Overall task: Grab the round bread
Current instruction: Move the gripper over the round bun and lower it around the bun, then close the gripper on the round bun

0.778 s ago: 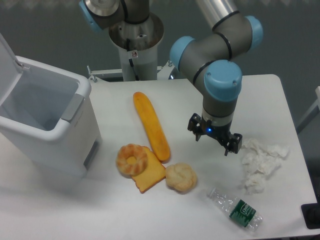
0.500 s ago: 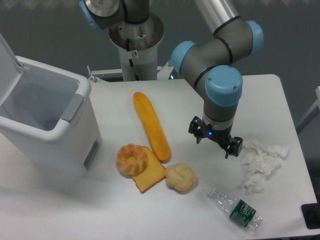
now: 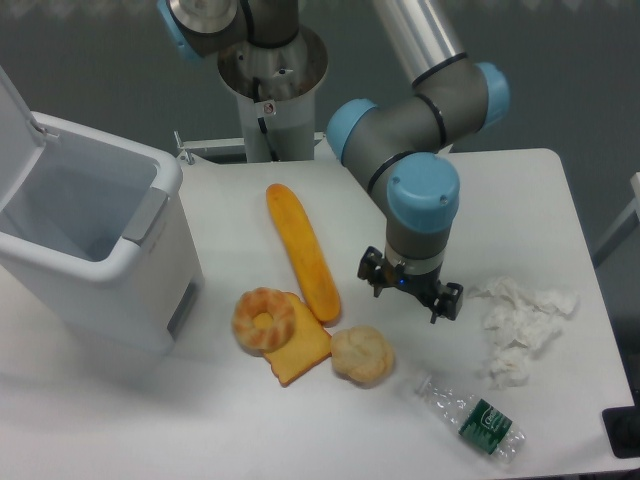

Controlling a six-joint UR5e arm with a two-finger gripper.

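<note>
The round bread [image 3: 362,355] is a pale tan lumpy bun lying on the white table, just right of a flat orange slice. My gripper [image 3: 410,292] hangs above the table, up and to the right of the bun, not touching it. Its two dark fingers are spread apart with nothing between them, so it is open.
A ring-shaped bread [image 3: 265,319] lies on an orange slice [image 3: 296,352] left of the bun. A long baguette [image 3: 302,250] runs up behind them. Crumpled white tissue [image 3: 520,325] and a plastic bottle [image 3: 472,418] lie to the right. A white open bin [image 3: 85,240] stands at the left.
The gripper has moved left and slightly down toward the bun, still open. The breads and other objects have not moved.
</note>
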